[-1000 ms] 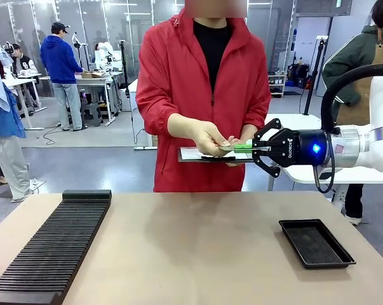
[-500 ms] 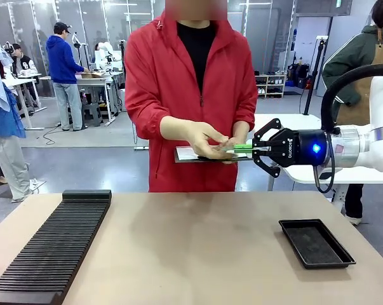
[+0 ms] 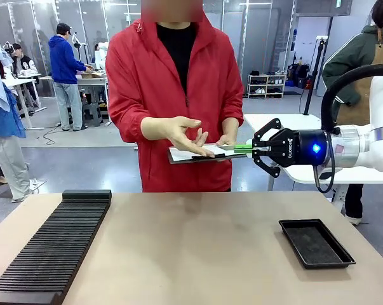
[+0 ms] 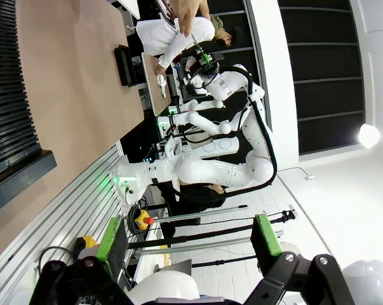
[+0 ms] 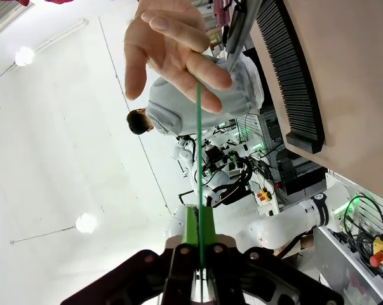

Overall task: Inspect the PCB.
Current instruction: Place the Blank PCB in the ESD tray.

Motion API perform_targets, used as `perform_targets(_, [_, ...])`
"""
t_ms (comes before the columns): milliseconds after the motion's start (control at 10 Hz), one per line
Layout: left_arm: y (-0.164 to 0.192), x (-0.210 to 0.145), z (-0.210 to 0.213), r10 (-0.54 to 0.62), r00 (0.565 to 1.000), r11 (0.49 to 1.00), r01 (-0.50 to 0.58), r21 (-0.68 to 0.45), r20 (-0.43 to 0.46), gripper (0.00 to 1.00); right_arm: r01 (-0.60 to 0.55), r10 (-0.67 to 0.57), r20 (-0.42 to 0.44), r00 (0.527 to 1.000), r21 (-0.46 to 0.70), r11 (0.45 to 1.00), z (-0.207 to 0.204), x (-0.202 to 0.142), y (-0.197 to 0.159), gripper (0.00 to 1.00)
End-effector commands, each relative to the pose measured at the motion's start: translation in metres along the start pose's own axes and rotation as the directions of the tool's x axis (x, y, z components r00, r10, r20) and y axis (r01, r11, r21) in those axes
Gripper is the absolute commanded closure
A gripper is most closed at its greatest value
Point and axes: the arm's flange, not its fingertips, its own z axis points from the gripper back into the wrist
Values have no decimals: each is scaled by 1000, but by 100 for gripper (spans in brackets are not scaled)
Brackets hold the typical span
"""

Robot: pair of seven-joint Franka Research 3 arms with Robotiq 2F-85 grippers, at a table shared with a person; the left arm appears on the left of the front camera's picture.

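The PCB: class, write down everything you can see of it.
The PCB is a thin, flat green board with a pale sheen, a straight green line edge-on from the right wrist. It hangs level, one end clamped between the green pads of the right end effector, the other above the person's clipboard. Whether the nearby hand touches it is unclear.

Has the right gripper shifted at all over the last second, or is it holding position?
No. The right gripper sits at the same spot above and left of the black tray, fingers shut on the PCB.
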Motion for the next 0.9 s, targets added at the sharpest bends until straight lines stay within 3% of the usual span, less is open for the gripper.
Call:
perform_targets(0, [-5,0,0,21,1000,1000,-21,13,-7,0,-3,3,0,1000,2,1000,0,-1,2,100])
perform_targets(600, [-5,0,0,21,1000,1000,-21,13,-7,0,0,0,0,1000,0,1000,0,0,0,97])
perform_targets(800, [-5,0,0,21,1000,1000,-21,13,-7,0,-154,153,-36,988,-48,987,26,-29,0,97])
